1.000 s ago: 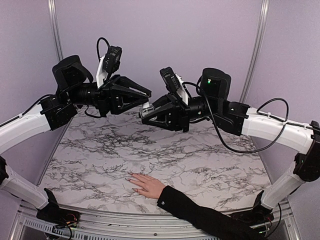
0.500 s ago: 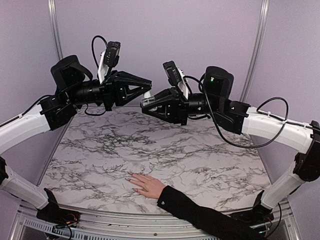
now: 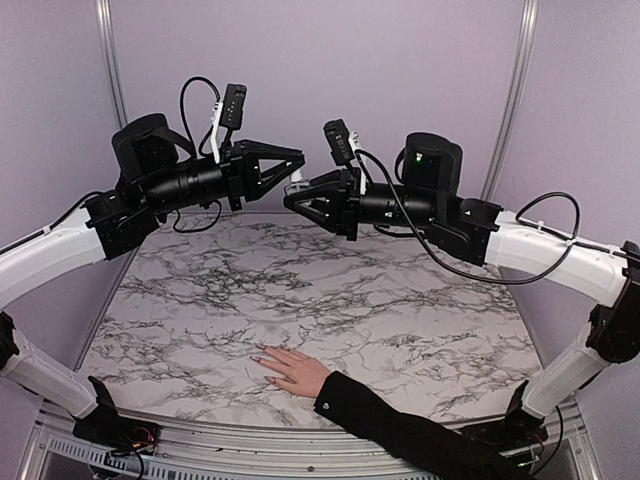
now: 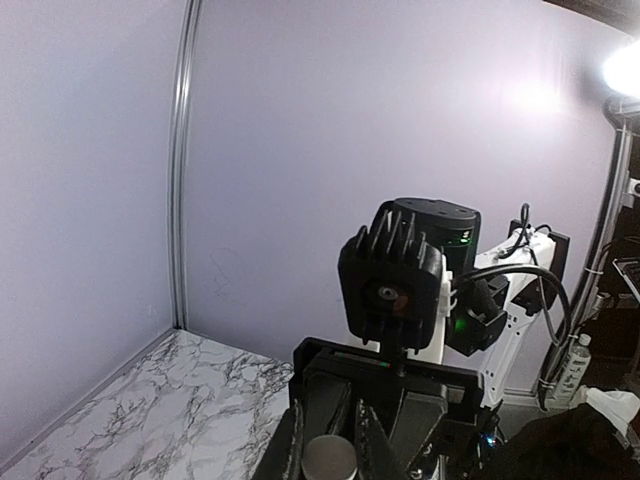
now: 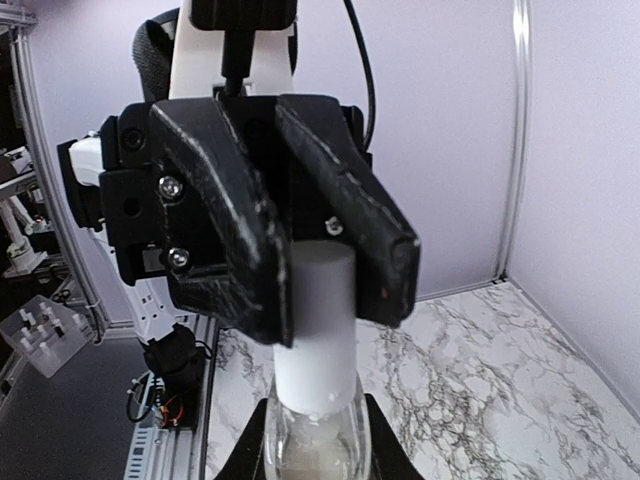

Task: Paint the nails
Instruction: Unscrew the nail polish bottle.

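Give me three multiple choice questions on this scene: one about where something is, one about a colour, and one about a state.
1. Where does the hand lie?
A) flat on the marble table, near its front edge
B) raised between the two grippers
C) against the back wall

2. What colour is the cap on the bottle?
A) red
B) white
C) black

3. How does the left gripper stand?
A) wide open
B) shut on nothing
C) shut on the cap

Answers:
1. A, since the top view shows it resting on the marble just ahead of the arm bases.
2. B, since the right wrist view shows a plain white cylinder.
3. C, since its jaws press both sides of the cap in that same view.
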You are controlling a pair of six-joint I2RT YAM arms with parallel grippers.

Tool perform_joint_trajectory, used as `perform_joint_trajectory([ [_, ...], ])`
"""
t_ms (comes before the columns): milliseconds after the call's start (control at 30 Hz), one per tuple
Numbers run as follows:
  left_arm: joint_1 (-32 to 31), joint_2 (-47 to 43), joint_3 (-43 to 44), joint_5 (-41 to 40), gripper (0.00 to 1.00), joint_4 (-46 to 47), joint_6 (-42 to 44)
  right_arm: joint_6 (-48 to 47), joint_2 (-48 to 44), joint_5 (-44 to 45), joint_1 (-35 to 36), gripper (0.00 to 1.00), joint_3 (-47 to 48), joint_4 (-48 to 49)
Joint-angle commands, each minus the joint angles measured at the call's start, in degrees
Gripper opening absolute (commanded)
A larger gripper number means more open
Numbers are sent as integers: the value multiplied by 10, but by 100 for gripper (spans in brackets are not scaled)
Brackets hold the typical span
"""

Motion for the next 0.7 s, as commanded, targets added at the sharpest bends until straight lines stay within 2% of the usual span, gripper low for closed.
perform_joint_trajectory([
  [0, -11, 23, 15, -31, 0, -31, -16, -28, 12, 145, -5, 0, 36, -13],
  [167, -22, 49, 39, -119, 0, -69, -14, -49, 27, 223, -4, 0, 44, -10],
  [433, -31, 87, 44, -242, 0, -61, -62, -82, 60, 377, 9, 0, 45, 10],
  [667, -48, 137, 66, -330, 0, -57, -80, -87, 97, 466, 15, 0, 34, 67],
])
